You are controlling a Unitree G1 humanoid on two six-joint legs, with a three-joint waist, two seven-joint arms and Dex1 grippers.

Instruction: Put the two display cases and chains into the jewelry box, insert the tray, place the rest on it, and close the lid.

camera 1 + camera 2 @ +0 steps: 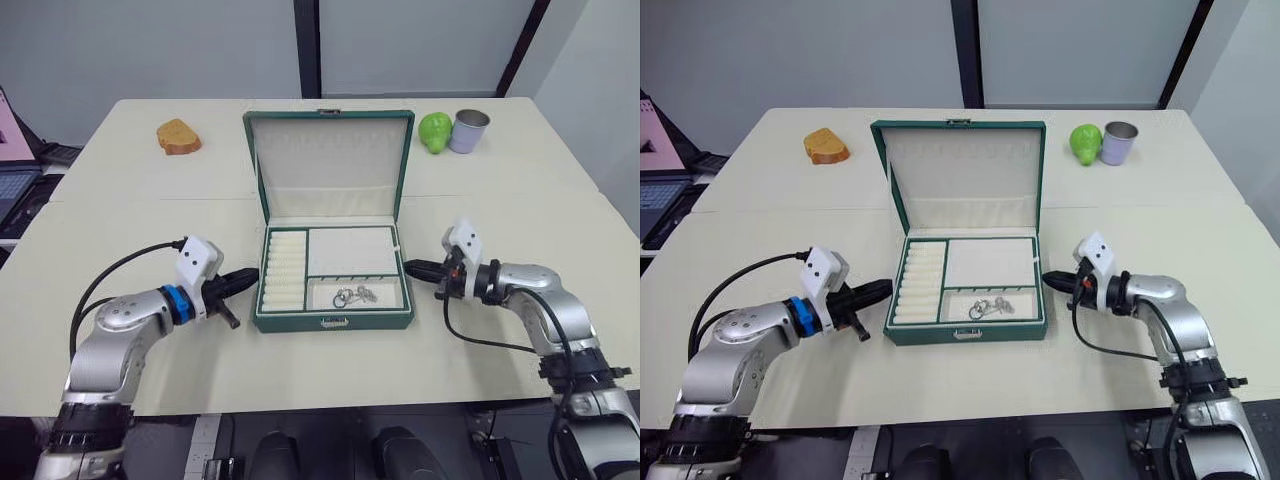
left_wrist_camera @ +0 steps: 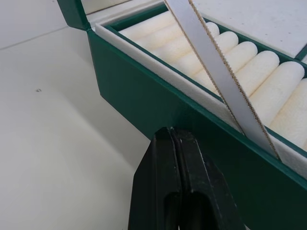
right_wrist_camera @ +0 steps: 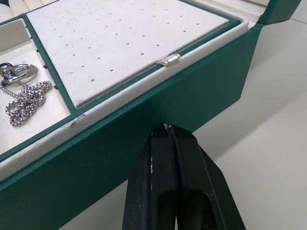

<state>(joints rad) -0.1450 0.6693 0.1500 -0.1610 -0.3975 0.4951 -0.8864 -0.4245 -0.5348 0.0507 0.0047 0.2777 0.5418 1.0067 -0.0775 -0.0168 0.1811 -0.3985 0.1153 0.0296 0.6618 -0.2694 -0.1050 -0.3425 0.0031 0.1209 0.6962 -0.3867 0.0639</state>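
no readable writing; tray (image 1: 335, 270) sits in jewelry box (image 1: 333, 322); lid (image 1: 329, 160) open

The jewelry box (image 1: 333, 300) sits at frame centre, its raised lid (image 1: 330, 165) walling off the rear. The left gripper (image 1: 240, 283) and right gripper (image 1: 420, 268), fingers pressed together, crowd the box's two sides. Bare table (image 1: 330, 365) lies open below. Bread (image 1: 178, 137) upper left, green pear (image 1: 435, 131) and can (image 1: 468, 130) upper right.
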